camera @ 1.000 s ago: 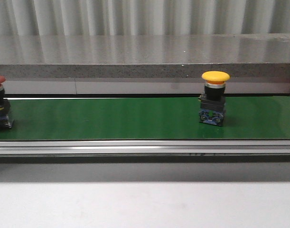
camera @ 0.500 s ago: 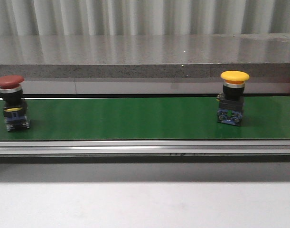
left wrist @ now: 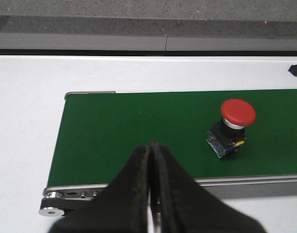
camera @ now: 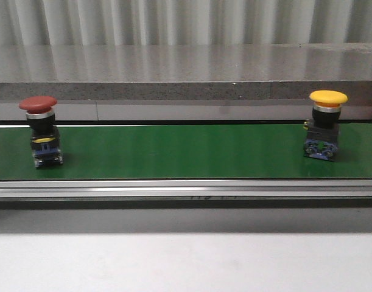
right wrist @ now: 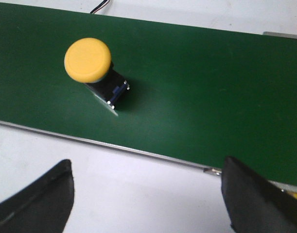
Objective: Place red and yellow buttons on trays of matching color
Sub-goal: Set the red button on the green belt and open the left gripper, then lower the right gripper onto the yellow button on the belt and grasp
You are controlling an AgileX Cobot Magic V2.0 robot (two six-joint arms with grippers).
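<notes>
nothing is sorted yet. the red mushroom-head push button [camera: 39, 131] is stood upright toward the left of the green conveyor belt [camera: 173, 152], the yellow mushroom-head push button [camera: 324, 125] toward the right. no trays are seen. the left gripper [left wrist: 149, 160] is pinched closed and empty, the right gripper [right wrist: 146, 194] spread wide above its button. both pickups are left.

Conveyor belt [camera: 173, 152]: plain dark green, edged by a silver metal rail [camera: 186, 190]. Red button [camera: 38, 103]: red cap, black body, yellow tab, blue base. Yellow button [camera: 329, 97]: yellow cap, black body, blue base. Beyond the belt, a speckled grey ledge [camera: 186, 73]. Table [camera: 186, 261] plain white.
</notes>
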